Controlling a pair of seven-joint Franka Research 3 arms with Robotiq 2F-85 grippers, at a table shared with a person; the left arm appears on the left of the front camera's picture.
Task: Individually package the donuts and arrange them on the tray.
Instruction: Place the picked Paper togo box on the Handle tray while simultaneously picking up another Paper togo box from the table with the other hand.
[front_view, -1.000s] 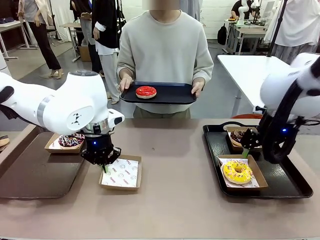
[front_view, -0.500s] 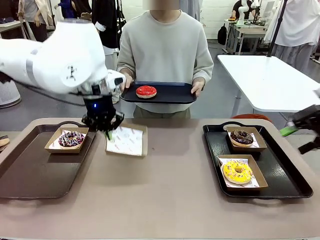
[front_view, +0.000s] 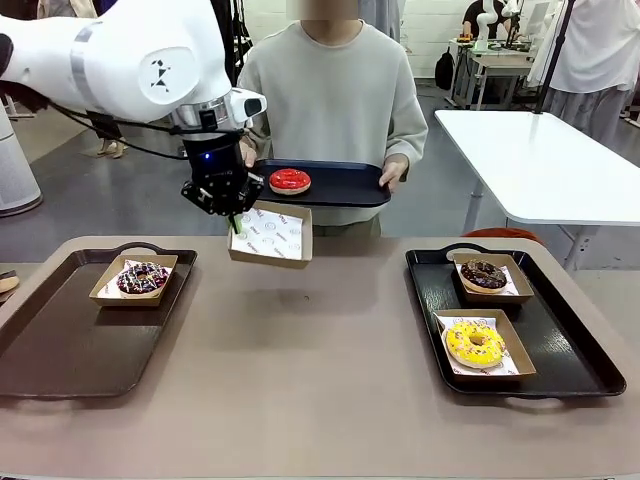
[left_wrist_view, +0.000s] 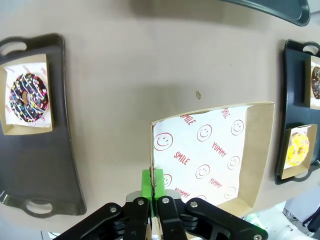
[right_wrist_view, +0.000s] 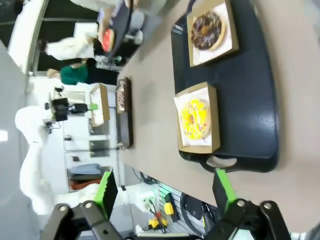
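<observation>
— What did we see at the table?

— We saw the left end effector (front_view: 232, 214) clamped shut on the rim of an empty paper-lined box (front_view: 271, 234), held in the air above the far edge of the table (front_view: 320, 400). A second earlier that box had sat low near the left tray (front_view: 60, 350); we watched it rise and travel toward the person's tray (front_view: 340, 186), which a person at the far side held out with both hands.

— And the donuts?

— The red donut (front_view: 290, 180) lay unboxed on the person's tray, just beyond the lifted box. The chocolate sprinkled donut (front_view: 142, 277) sat boxed at the far corner of the left tray. On the right tray (front_view: 570, 365), the dark chocolate donut (front_view: 485, 273) sat boxed toward the far edge and the yellow donut (front_view: 474, 343) sat boxed toward the near edge.

— What of the other arm?

— We saw the right end effector (right_wrist_view: 165, 192) with its fingers spread wide and nothing between them, looking sideways across the right tray. It had left the front view, where it had hovered over that tray a second before.

— What did that mean for the job?

— We judged that three donuts were packaged and the red one was next: the box was being offered up to receive it, with placement on a tray to follow.
</observation>
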